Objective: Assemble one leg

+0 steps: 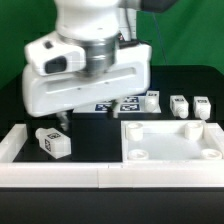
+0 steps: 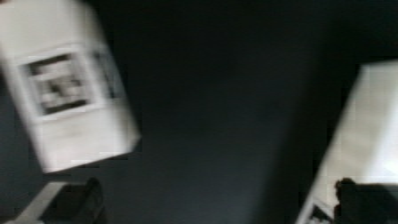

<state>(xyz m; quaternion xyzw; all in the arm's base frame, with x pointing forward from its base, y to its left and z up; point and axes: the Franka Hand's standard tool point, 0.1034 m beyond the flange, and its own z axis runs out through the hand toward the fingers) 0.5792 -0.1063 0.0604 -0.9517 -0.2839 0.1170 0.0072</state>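
A white leg (image 1: 53,142) with a marker tag lies on the black table at the exterior view's left. In the wrist view the leg (image 2: 71,90) is blurred and lies apart from the fingers. The square white tabletop (image 1: 170,140) with corner holes lies at the exterior view's right; its edge shows in the wrist view (image 2: 368,120). My gripper (image 1: 64,119) hangs just above and to the right of the leg. In the wrist view the gripper (image 2: 217,205) is open and empty, with dark table between its two fingertips (image 2: 71,200).
Three more white legs (image 1: 150,98) (image 1: 180,106) (image 1: 202,107) lie at the back right. The marker board (image 1: 118,104) lies behind the tabletop, partly hidden by the arm. A low white wall (image 1: 100,176) runs along the front and left.
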